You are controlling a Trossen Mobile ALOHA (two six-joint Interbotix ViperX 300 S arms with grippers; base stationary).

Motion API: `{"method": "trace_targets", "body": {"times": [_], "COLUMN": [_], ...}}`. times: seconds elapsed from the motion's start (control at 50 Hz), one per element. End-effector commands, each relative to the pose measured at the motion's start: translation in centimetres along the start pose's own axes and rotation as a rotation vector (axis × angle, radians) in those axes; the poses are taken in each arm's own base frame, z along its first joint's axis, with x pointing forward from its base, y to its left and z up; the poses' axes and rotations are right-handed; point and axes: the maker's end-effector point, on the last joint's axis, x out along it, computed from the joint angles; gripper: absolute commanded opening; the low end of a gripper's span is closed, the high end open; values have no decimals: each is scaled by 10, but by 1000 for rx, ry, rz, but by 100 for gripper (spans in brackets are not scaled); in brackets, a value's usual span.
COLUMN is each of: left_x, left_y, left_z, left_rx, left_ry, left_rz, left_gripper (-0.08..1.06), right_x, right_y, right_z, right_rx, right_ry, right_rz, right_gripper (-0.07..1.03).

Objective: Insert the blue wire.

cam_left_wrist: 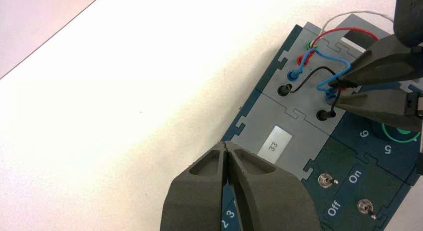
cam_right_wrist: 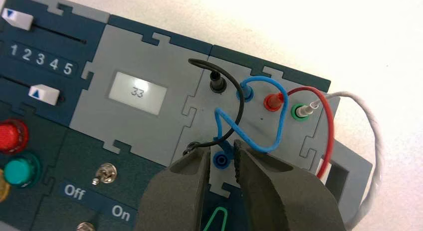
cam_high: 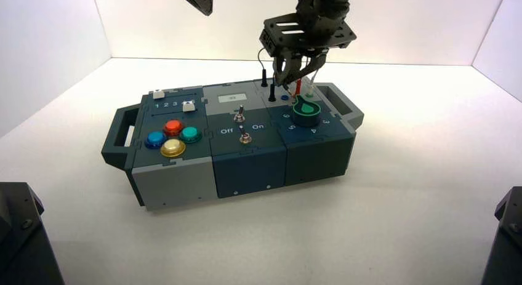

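Here we see the right gripper (cam_right_wrist: 223,163) lowered over the grey wire panel at the far right of the dark blue and grey control box (cam_high: 246,162), its two dark fingers spread apart on either side of a blue socket (cam_right_wrist: 220,159). The thin blue looped wire (cam_right_wrist: 259,116) has one slim plug seated in the farther blue socket; its other end dips between those fingers just above the nearer socket, and we cannot tell whether it is gripped. The black wire (cam_right_wrist: 234,99) crosses the blue loop. The left gripper (cam_left_wrist: 228,191) hovers near the small grey display (cam_left_wrist: 275,145) reading 33, fingers pressed together.
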Motion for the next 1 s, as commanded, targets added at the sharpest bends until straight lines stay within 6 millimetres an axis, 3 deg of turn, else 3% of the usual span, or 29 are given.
{"method": "trace_targets", "body": {"times": [0.02, 0.5, 1.0], "left_x": [-12, -12, -12], "left_y": [4, 3, 5], "left_z": [8, 5, 6], "left_rx": [5, 10, 14], "left_ry": [-44, -42, -46], "left_rz": [16, 17, 19], "left_gripper": [-3, -3, -3], "right_x": [-6, -5, 4], "right_y": [3, 3, 1], "right_z": [13, 26, 25], "right_rx": [-18, -58, -89], "right_ry": [-47, -86, -71], "right_rz": [4, -5, -15], "right_gripper": [27, 29, 33]}}
